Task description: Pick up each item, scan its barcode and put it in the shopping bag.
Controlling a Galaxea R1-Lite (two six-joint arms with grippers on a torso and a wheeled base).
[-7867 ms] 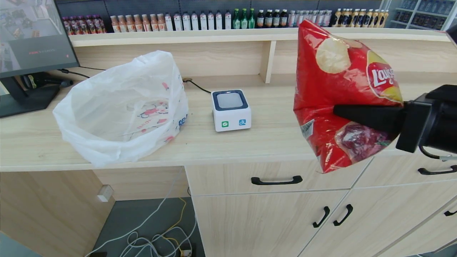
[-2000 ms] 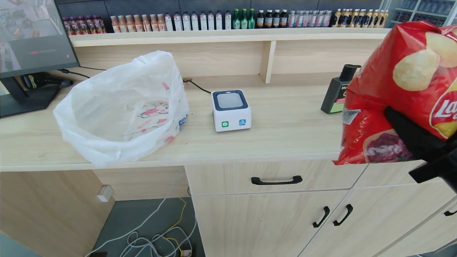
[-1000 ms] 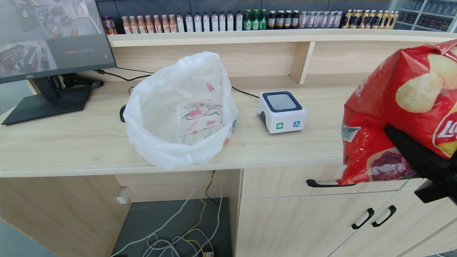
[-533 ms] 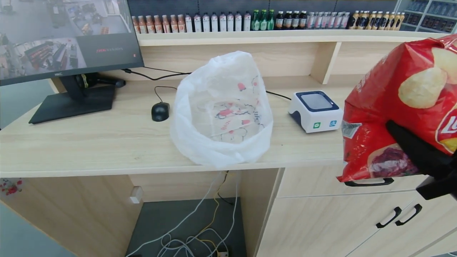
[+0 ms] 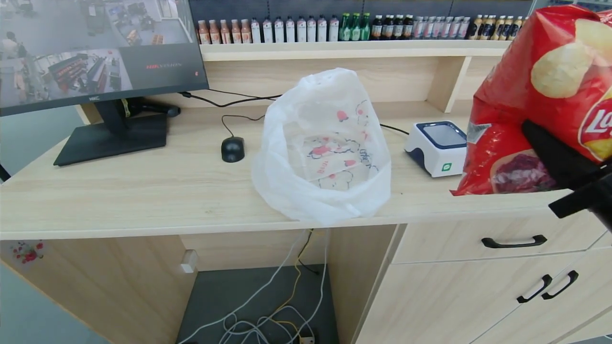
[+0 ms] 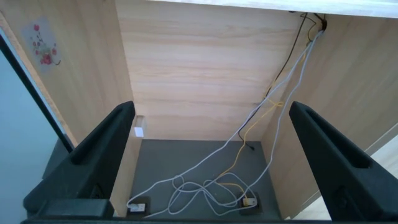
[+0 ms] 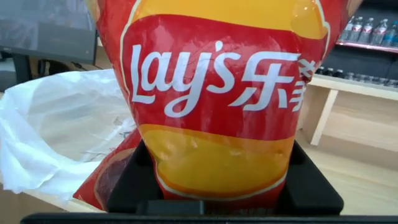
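Item count: one red foil chip bag [image 5: 507, 95], one white translucent plastic shopping bag [image 5: 277, 157], one white box scanner with a dark blue top frame [image 5: 437, 148], one black computer mouse [image 5: 233, 149], one black monitor [image 5: 95, 48].

The shopping bag stands on the pale wood surface [image 5: 143, 191] near its front edge, mouth open upward, printed inner wall in view. The scanner sits just beside it on the robot's right; the mouse sits near it on the left.

The right gripper [image 7: 217, 180] is clamped on the lower part of the chip bag and holds it in the air, clear of the surface. In the head view the chip bag covers the scanner's right edge.

The left gripper [image 6: 211, 155] is below the surface with its fingers apart and nothing between them, facing loose cables [image 6: 205, 186] on the floor.

A row of bottles [image 5: 354, 26] lines the rear shelf.
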